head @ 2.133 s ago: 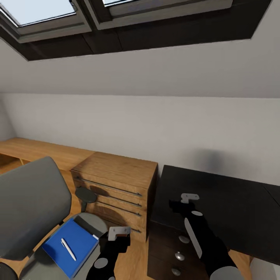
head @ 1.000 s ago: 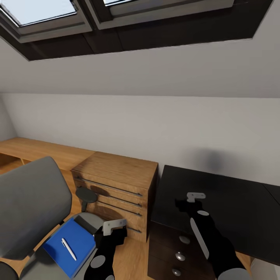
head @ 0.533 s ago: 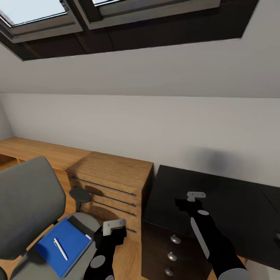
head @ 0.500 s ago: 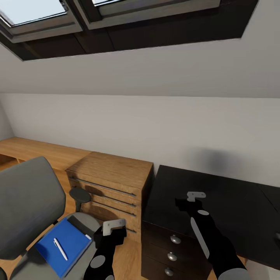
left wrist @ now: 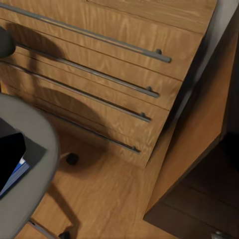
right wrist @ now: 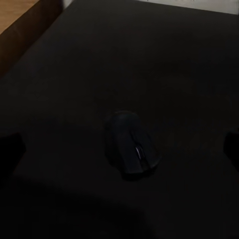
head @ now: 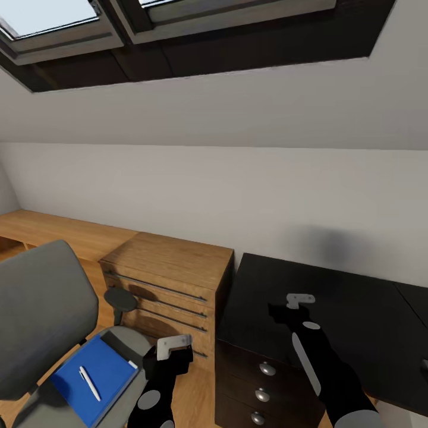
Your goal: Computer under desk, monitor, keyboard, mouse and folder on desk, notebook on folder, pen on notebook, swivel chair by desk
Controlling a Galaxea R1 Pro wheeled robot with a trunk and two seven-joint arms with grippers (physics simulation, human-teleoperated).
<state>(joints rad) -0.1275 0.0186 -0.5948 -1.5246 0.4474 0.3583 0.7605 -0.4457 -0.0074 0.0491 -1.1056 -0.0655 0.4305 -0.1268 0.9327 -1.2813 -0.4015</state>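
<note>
The black tabletop [head: 356, 321] of the desk fills the right of the head view, its dark drawer unit [head: 261, 392] standing just beside a light wood drawer chest [head: 166, 285]; to the left of that chest is the grey swivel chair [head: 41, 315], turned so that its seat faces the robot. On that seat lies the blue folder [head: 89, 377], flat, its long axis running diagonally from the chair back toward the robot, with the white pen [head: 89, 383] lying on top along roughly the same line; what seems to be the notebook's pale edge peeks from beneath the folder's near corner, though that is hard to tell. The left claw [head: 169, 351] hangs over the floor, just beside the seat's front edge, so the folder lies to its left and slightly lower, and this arm is clearly the nearer one for lifting it; its jaws are wide open. The right claw [head: 294, 304] hovers over the tabletop, well apart from the chair, and its wrist view looks down on the small dark mouse [right wrist: 132, 143] resting on the black surface directly below, with dark finger tips at either edge of that picture suggesting a wide spread.
</note>
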